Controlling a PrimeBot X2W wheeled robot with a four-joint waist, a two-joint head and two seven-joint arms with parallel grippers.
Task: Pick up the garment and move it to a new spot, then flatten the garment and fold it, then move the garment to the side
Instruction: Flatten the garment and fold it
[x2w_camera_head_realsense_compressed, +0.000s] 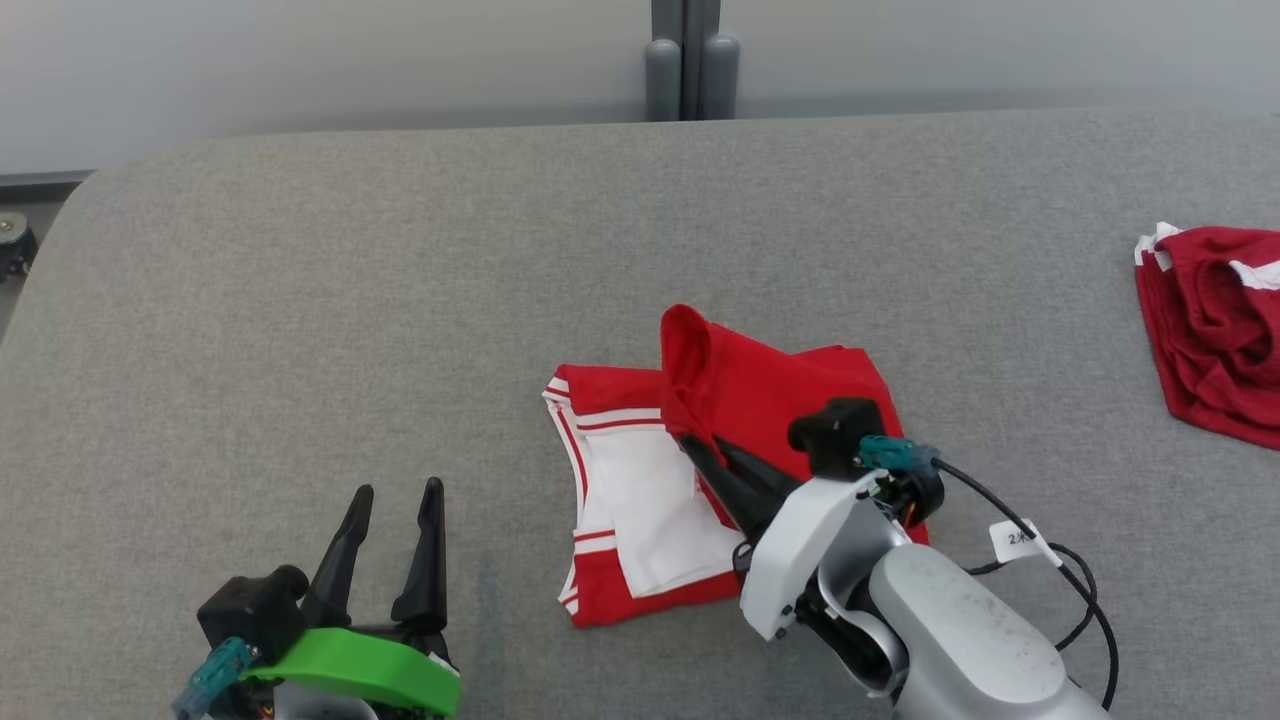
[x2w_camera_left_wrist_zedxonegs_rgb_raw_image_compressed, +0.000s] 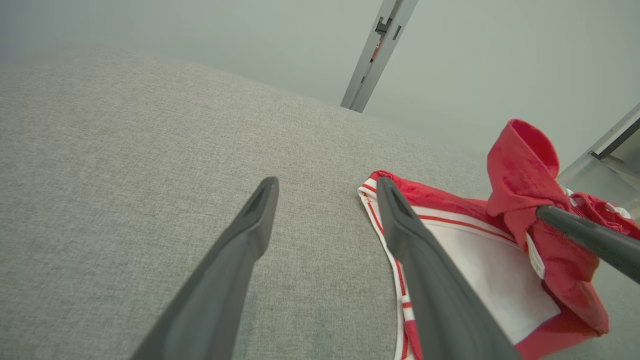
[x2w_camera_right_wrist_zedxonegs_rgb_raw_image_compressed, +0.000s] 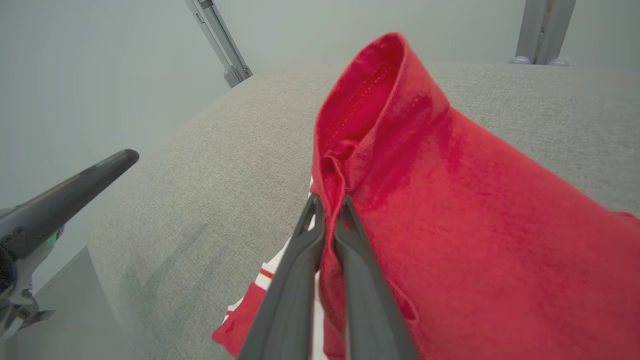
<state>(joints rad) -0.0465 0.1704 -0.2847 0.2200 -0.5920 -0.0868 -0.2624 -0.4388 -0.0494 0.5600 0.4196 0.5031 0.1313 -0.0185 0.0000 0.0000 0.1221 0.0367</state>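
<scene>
Two fingers of our left gripper (x2w_camera_head_realsense_compressed: 397, 487) stand wide apart and empty over the near left of the tabletop (x2w_camera_head_realsense_compressed: 300, 300), beside the red-and-white garment (x2w_camera_head_realsense_compressed: 640, 480) lying at its middle. Our right gripper (x2w_camera_head_realsense_compressed: 688, 440) has its fingers clamped on a raised red fold. We should lay that fold over low and slowly, matching edges, well clear of the second red garment (x2w_camera_head_realsense_compressed: 1215, 330) at far right.

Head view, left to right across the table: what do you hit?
left tool → garment → second garment, at the right edge
</scene>
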